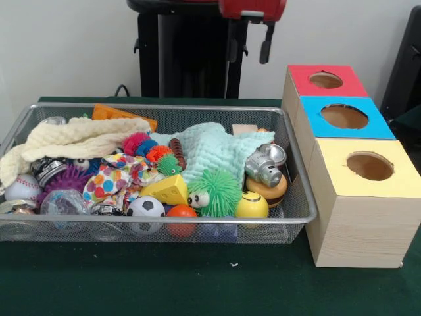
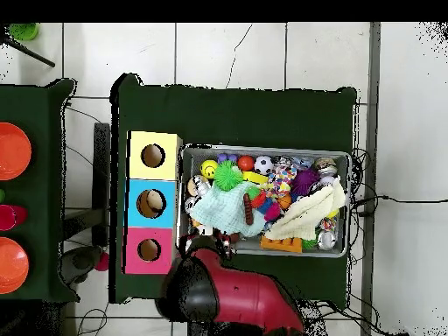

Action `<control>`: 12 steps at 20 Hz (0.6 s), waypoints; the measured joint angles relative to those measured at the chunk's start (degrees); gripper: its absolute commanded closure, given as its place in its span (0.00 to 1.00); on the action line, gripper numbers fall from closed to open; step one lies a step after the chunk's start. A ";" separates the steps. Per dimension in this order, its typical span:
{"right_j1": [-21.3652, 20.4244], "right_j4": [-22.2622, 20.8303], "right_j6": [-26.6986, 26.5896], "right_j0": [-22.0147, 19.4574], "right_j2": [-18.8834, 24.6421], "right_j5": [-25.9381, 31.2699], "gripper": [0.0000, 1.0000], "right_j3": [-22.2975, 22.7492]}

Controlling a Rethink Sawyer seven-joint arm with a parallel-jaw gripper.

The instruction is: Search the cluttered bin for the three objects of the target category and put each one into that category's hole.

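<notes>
The wire-mesh bin (image 1: 158, 224) is full of toys and cloths. See-through wrinkly bottles lie at its left end: one at the front left (image 1: 64, 201), one in the front left corner (image 1: 16, 212), and a clear end shows at the back left (image 1: 54, 121) beside the cream cloth. The blue-faced box's hole (image 1: 344, 116) is the middle one of the boxes to the right; it also shows in the overhead view (image 2: 151, 203). My gripper (image 1: 248, 43) hangs open and empty high above the bin's back rim, apart from everything.
The red box's hole (image 1: 325, 79) and the yellow box's hole (image 1: 370, 166) flank the blue one. A silver can (image 1: 263, 168) and a black can (image 1: 46, 170) lie in the bin, along with a mint cloth (image 1: 217, 148), a cream cloth (image 1: 72, 139) and balls.
</notes>
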 measured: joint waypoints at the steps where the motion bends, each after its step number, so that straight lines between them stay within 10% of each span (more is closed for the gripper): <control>1: -0.11 -0.31 0.00 -1.24 0.32 0.22 0.00 -0.26; 12: 0.52 -5.14 0.00 -12.20 5.74 0.47 0.00 -4.76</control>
